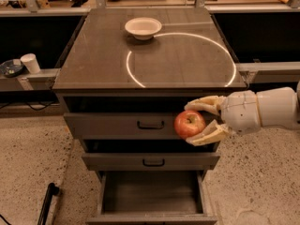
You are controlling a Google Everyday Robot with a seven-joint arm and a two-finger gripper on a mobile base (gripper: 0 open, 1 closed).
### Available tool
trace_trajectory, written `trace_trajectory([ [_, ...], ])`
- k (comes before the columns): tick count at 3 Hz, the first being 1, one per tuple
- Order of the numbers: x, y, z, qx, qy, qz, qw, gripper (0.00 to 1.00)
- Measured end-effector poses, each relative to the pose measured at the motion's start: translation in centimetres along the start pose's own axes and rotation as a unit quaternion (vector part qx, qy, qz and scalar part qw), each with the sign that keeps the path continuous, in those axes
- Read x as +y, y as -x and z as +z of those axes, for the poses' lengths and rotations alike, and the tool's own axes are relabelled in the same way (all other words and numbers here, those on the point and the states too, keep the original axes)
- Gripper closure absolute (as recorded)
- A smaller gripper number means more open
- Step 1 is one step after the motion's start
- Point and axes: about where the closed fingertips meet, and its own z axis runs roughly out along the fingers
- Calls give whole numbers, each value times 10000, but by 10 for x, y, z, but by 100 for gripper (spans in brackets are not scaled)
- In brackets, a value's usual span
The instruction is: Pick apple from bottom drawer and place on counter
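Note:
The red apple [189,124] with yellowish patches is held between the two cream fingers of my gripper [196,122]. The gripper comes in from the right and holds the apple in the air in front of the top drawer's face, just below the counter's front edge. The counter [154,62] is the glossy dark top with a bright white ring of light. The bottom drawer [152,196] is pulled open below and shows a bare grey inside.
A white bowl [143,27] stands at the back of the counter. The two upper drawers with black handles [150,124] are slightly open. A white cup [31,63] sits on a ledge at the left. A black rod [46,203] lies on the floor at the left.

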Motion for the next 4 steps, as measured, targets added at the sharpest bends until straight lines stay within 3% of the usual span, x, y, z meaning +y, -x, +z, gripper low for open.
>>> trace_trajectory([
  [1,-36,0,17,166,-36,-44,9998,100],
  [2,-114,-8,44,332,-279,-12,9991,100],
  [3,-142,-6,56,248,-371,-14,9990,100],
  [4,-142,1,67,104,-306,-52,9995,100],
])
